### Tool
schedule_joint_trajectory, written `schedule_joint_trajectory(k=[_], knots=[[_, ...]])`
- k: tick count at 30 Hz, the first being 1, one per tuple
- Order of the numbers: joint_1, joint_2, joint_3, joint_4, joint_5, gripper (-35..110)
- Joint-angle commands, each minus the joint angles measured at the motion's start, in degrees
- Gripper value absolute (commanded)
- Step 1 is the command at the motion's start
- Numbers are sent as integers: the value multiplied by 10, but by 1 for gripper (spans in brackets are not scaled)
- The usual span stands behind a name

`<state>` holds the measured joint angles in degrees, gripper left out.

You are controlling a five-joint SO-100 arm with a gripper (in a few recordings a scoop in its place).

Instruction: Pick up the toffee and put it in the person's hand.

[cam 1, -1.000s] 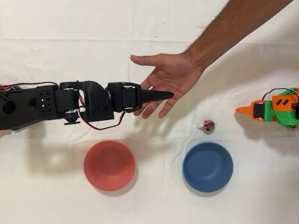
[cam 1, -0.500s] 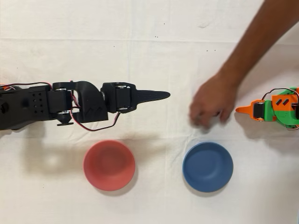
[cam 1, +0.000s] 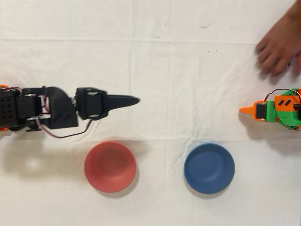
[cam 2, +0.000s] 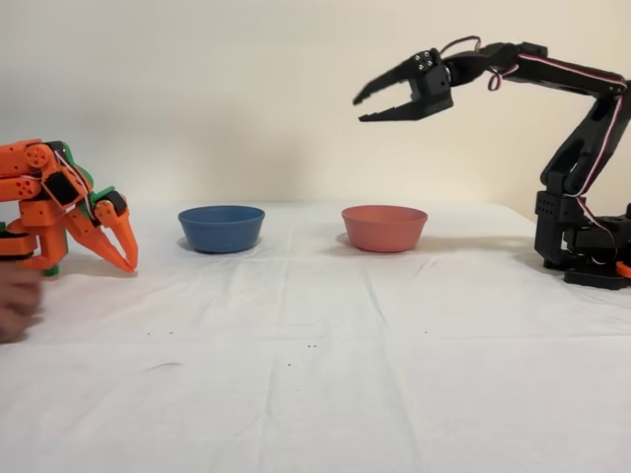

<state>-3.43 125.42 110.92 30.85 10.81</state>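
My black gripper hangs high above the table in the fixed view, its jaws slightly apart with nothing between them. From overhead the gripper points right, above the cloth to the upper right of the red bowl. The person's hand is blurred at the overhead view's upper right edge, far from the gripper. That hand also shows at the fixed view's left edge, low over the cloth. The toffee is hidden in both views.
A red bowl and a blue bowl stand side by side on the white cloth; in the fixed view the blue bowl is left of the red bowl. The idle orange arm stands at the overhead view's right edge.
The hand turned over, dropped onto the spot where the toffee lay, then drew back to the upper right; the toffee is gone from the cloth. My arm pulled back to the left.
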Motion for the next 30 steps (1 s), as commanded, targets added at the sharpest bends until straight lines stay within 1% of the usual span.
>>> schedule_joint_trajectory(k=[1,5,13,20,25,30], knots=[[6,101,47,19,-15,0],[20,170,100,76,-39,0],[47,302,214,171,-49,0],[52,415,330,195,-34,0],[52,467,391,215,-31,0],[52,505,442,214,-26,0]])
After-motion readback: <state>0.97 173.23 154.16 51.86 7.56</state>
